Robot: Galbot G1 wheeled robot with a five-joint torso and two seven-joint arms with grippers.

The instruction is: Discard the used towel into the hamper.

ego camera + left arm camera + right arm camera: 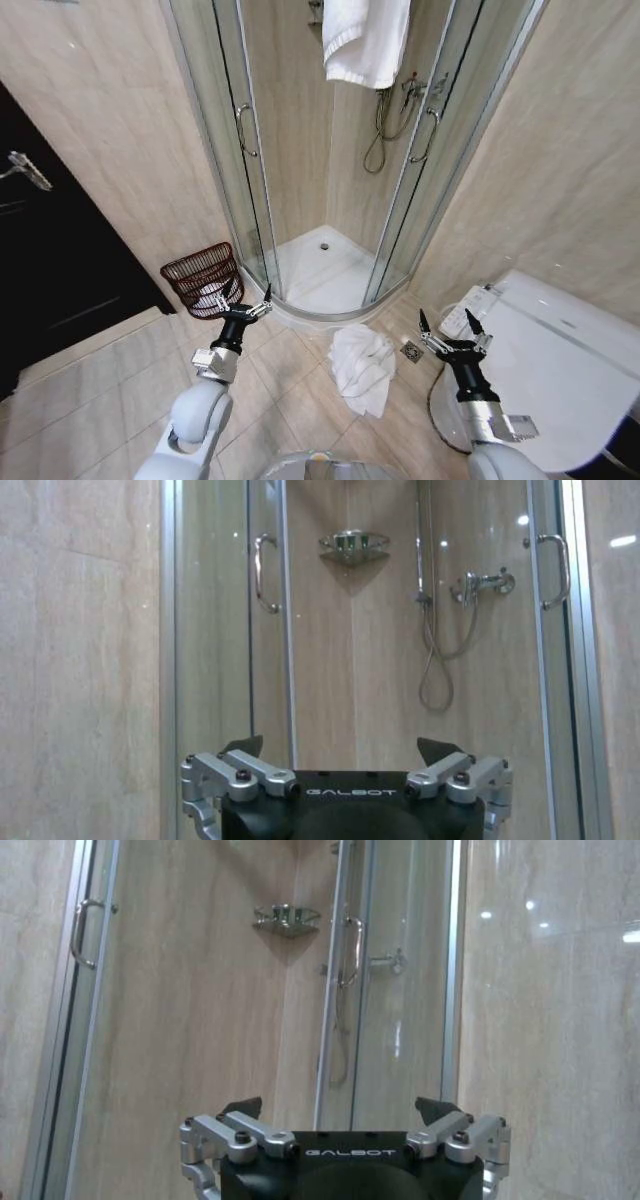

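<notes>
Towel (362,368), white and crumpled, lay on the floor tiles (290,390) between the two arms, below and inward of the right end effector (448,328), which hovered empty with its fingers spread wide. The left end effector (246,300) was likewise wide open and held nothing; the heap lay lower and to its right, somewhat farther off, so the right arm looked the nearer. The heap's long axis ran roughly away from the robot toward the shower cubicle (330,150). The hamper (204,279) stood tilted against the wall just beyond the left end effector. "GALBOT" was printed on each end effector's body in the wrist views.
</notes>
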